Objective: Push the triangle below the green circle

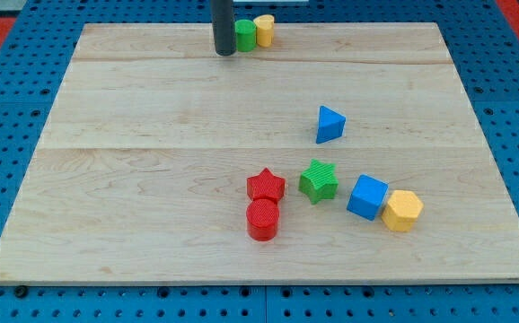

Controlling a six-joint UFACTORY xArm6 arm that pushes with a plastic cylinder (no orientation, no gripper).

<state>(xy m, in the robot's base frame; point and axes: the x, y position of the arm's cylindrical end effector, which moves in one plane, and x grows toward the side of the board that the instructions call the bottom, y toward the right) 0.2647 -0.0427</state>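
The blue triangle [329, 124] lies right of the board's middle. The green circle [244, 36] stands at the board's top edge, touching a yellow block [264, 30] on its right. My tip [225, 52] rests on the board at the top edge, right against the green circle's left side and far up and left of the blue triangle.
A red star [266, 187] sits above a red circle [262, 220] below the middle. A green star [318, 180], a blue cube [366, 197] and a yellow hexagon [402, 211] lie to their right. The wooden board [134, 179] rests on a blue pegboard.
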